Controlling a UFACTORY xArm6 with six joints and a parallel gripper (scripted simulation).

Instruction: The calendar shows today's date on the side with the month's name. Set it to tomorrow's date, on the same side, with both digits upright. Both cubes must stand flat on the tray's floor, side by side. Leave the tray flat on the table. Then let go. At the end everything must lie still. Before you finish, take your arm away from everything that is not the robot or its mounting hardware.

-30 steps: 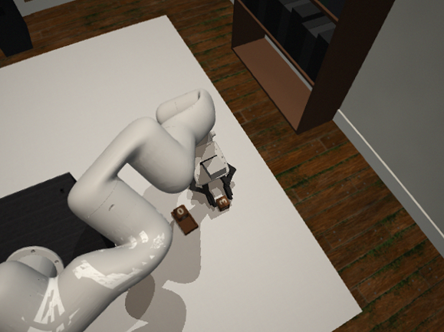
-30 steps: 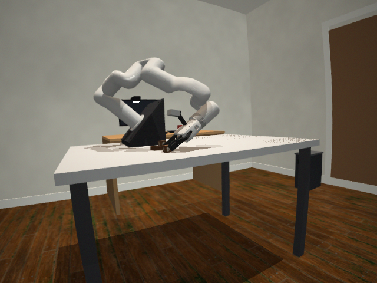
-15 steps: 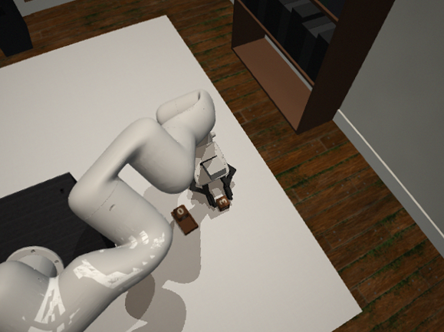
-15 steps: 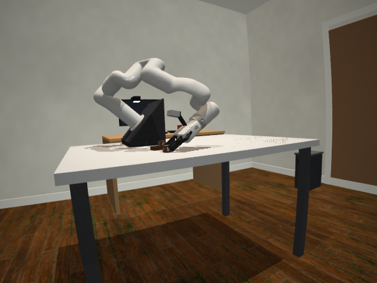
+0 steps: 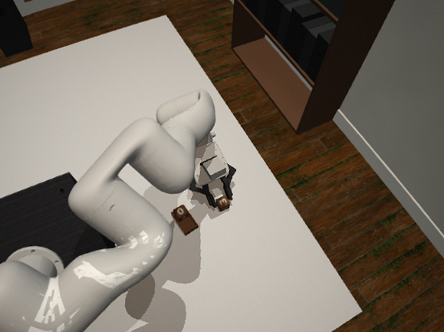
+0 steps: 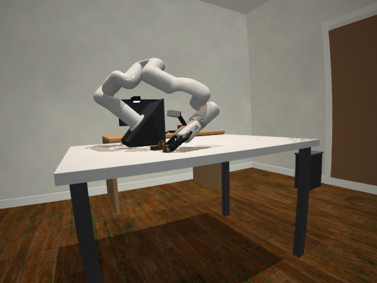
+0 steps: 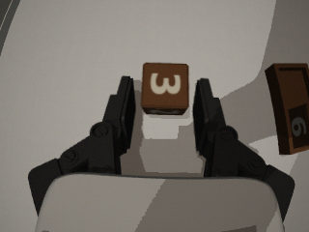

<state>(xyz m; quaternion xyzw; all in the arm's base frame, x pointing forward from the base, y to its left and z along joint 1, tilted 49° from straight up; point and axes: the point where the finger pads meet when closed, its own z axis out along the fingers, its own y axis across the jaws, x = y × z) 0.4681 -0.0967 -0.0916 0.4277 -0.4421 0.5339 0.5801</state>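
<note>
while the arm leans low over the white table, the scene reads as follows.

gripper (image 7: 166, 111): tilted down toward the table top (image 5: 101, 91); black fingers spread about half way, one on each side of a cube; a thin gap shows on both sides in the wrist view, so they straddle it and pinch nothing.

cube with 3 (image 7: 165, 88): brown, resting on the table outside the tray, between the fingertips; the white 3 faces up and lies on its side as the wrist view shows it. top view places it at the gripper tip (image 5: 223, 202).

tray (image 5: 187, 223): small brown tray flat on the table, near the straddled cube but apart from it, toward the arm's base.

cube in tray (image 5: 179, 211): sits at one end of the tray; upper face shows a 0. wrist view shows another digit on its side (image 7: 297, 126), 6 or 9, cannot tell which.

month name: not legible in any view.

bookshelf (image 5: 343, 62): dark wood, on the floor beyond the table edge.
</note>
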